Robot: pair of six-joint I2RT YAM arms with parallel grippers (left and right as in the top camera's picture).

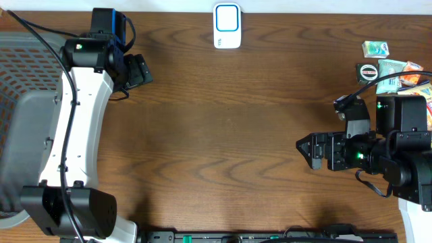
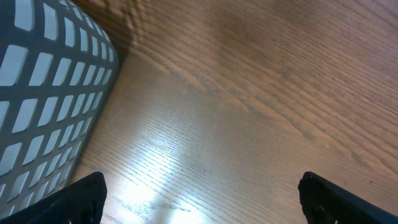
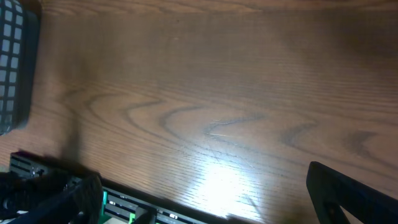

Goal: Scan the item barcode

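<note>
Plainly one scanner (image 1: 227,25), one basket (image 1: 27,61)

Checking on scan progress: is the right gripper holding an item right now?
No, the right gripper is open, and only the bare wooden table shows between its fingers.

No legible text anywhere. Print on the small colourful packets (image 1: 395,67) at the right edge of the brown wooden desk (image 1: 223,135) is too small to read. The white-and-blue rectangular scanner (image 1: 227,25) at the far edge carries no readable marking.
</note>
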